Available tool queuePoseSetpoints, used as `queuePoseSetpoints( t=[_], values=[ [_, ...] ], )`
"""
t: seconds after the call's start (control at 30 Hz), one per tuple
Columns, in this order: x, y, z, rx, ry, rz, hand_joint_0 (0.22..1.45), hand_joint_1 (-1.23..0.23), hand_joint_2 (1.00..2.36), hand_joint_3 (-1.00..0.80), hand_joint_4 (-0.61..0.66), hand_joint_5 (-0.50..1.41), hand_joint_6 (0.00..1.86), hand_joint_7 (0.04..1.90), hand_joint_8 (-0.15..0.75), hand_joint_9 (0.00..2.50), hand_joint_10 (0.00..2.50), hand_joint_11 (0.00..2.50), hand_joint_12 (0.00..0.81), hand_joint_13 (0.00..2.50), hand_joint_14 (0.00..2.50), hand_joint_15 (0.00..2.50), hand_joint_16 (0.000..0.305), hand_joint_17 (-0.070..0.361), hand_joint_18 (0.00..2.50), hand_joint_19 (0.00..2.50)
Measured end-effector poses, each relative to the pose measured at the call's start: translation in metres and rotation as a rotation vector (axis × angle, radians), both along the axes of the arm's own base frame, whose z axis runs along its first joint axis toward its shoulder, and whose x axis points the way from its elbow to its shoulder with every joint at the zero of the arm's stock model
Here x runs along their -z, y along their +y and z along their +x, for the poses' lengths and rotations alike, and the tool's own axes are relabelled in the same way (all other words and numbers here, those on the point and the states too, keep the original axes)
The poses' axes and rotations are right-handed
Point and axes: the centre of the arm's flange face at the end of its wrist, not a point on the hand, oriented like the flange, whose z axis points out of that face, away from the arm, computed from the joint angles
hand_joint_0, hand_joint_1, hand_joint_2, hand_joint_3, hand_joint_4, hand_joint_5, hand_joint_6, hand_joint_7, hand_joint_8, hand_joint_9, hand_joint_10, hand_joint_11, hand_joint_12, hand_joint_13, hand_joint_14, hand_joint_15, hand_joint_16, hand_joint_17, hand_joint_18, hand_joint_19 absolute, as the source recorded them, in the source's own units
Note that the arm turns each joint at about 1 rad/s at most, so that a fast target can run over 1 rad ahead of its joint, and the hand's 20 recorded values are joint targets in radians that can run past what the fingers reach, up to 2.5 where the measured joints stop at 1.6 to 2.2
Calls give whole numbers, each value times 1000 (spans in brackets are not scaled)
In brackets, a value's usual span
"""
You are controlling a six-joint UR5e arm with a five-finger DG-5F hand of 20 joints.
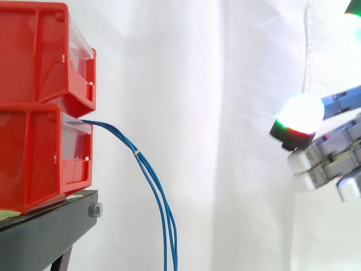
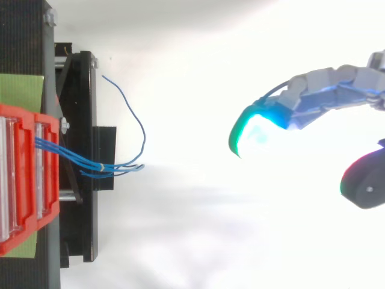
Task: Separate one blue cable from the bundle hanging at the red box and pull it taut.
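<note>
Side view: blue cables [image 1: 167, 237] well apart from hand [image 1: 330, 158]

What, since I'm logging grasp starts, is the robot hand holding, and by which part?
Nothing. The robot hand is open, well clear of the blue cables hanging from the lower red bin.

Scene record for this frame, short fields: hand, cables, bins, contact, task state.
hand: open, at the right, holding nothing
pads: glowing
blue cable bundle: comes out of the lower red bin, droops past the black stand
tie: small pale band round the bundle
stray blue cable: arcs away from the rest in the top view
upper red bin: stacked on the lower one
contact: none, wide gap between hand and cables
task state: no cable grasped or taut yet
</note>
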Motion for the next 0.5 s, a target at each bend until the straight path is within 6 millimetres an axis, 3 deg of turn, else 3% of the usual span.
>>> queuePoseSetpoints(
  t=[0.37, 0.5],
  values=[
    [46, 3, 48, 34, -7, 21, 556, -492, 1000, -500, 213, -213, 502, 803, 228, 477, 7, 193, 320, 363, 5, 116, 45, 102, 434, 453],
    [50, 7, 59, 40, -11, 12, 556, -492, 1000, -500, 215, -211, 502, 804, 227, 478, 7, 187, 320, 363, 5, 113, 45, 101, 433, 453]
  ],
)
